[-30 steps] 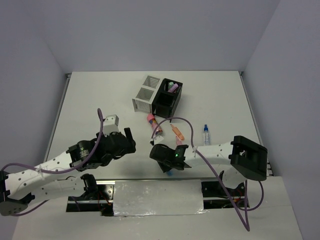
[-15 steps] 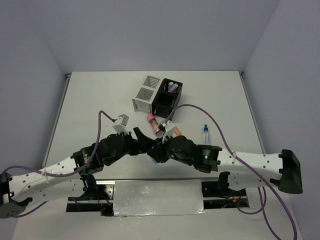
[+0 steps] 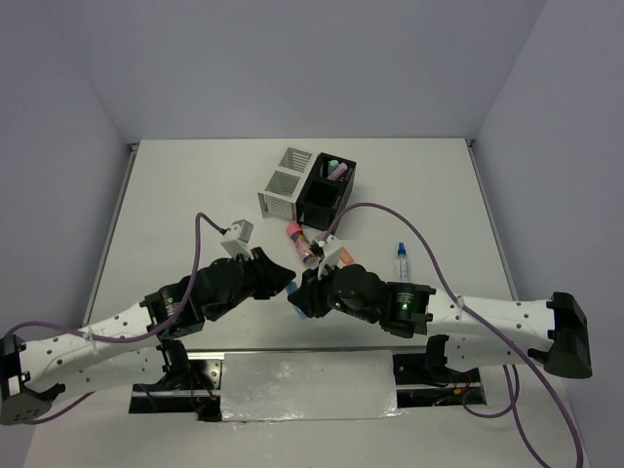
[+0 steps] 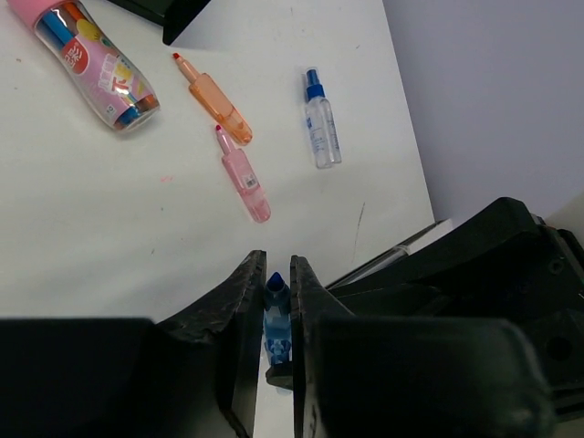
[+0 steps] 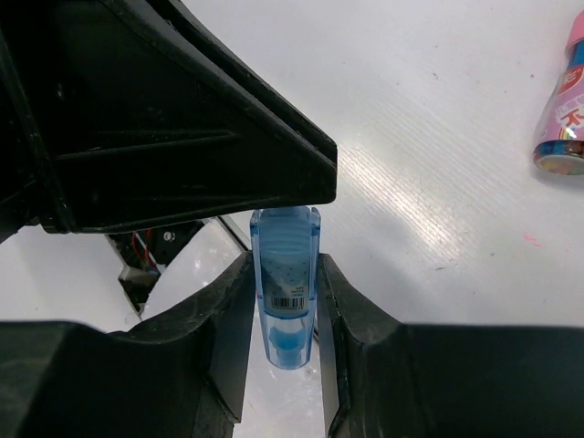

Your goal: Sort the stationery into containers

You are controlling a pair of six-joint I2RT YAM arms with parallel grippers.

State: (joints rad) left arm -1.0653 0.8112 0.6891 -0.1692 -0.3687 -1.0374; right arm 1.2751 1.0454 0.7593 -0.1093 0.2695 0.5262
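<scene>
A blue highlighter (image 5: pixel 286 274) hangs above the table's near edge, held at both ends. My right gripper (image 5: pixel 285 260) is shut on its clear capped body. My left gripper (image 4: pixel 278 265) is shut on its pointed blue end (image 4: pixel 276 310). In the top view the two grippers meet nose to nose, the left (image 3: pixel 290 286) and the right (image 3: pixel 298 301). A pink tube (image 3: pixel 300 241), an orange highlighter (image 3: pixel 344 255), a pink highlighter (image 4: pixel 244 173) and a clear blue-capped bottle (image 3: pixel 401 261) lie on the table. The white container (image 3: pixel 285 183) and the black container (image 3: pixel 327 191) stand behind them.
The black container holds a purple pen (image 3: pixel 338 170) and a green one beside it. Both arms cross the near middle of the table. Purple cables loop over each arm. Walls close in the table on three sides.
My left gripper moved right to meet the right one and closed from wide open onto the blue highlighter's tip. The right arm stretched left with the highlighter, then held still.
</scene>
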